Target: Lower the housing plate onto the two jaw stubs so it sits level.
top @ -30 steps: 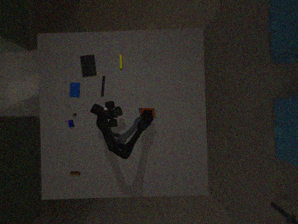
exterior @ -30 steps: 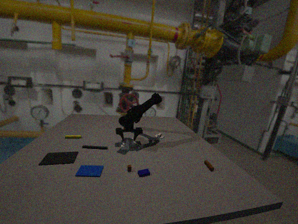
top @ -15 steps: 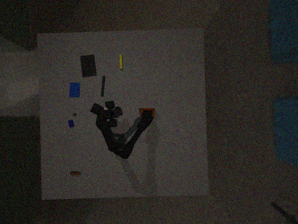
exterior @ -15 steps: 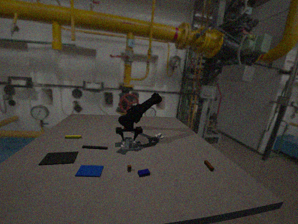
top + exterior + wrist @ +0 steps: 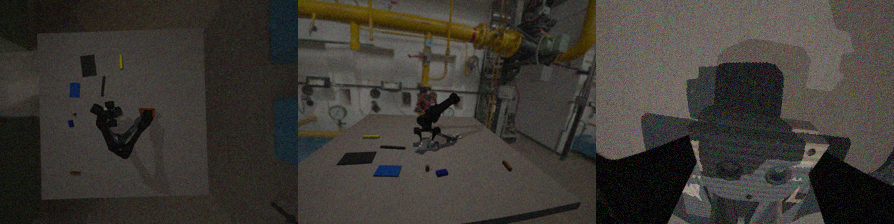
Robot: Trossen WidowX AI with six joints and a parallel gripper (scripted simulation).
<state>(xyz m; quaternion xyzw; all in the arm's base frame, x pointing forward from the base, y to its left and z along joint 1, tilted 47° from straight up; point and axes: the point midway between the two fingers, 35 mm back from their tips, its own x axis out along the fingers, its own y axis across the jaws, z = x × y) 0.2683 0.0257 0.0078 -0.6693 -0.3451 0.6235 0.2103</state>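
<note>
Lowering step in hand, near seating by the look of it; claw (image 5: 111, 113) (image 5: 426, 136) (image 5: 754, 144) grasping housing plate (image 5: 426, 134) (image 5: 756, 186), at nine o'clock from arm base (image 5: 142, 111) seen from above; next: check level, press closed, release, back off.

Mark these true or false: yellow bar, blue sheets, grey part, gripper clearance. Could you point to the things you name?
1. The yellow bar (image 5: 121, 62) (image 5: 371, 137) stands upright. False: it lies flat on the table.
2. The blue rectangle (image 5: 74, 90) (image 5: 388, 171) is smaller than the dark one (image 5: 88, 65) (image 5: 357, 158). True.
3. The small blue block (image 5: 70, 123) (image 5: 441, 172) sits on the blue rectangle. False: it lies apart from it.
4. The grey holed part (image 5: 427, 143) (image 5: 788, 187) shows between the fingers in the wrist view. True.
5. The gripper (image 5: 110, 113) (image 5: 426, 138) (image 5: 754, 144) is well clear of the grey holed part. False: its fingers flank it.
</note>
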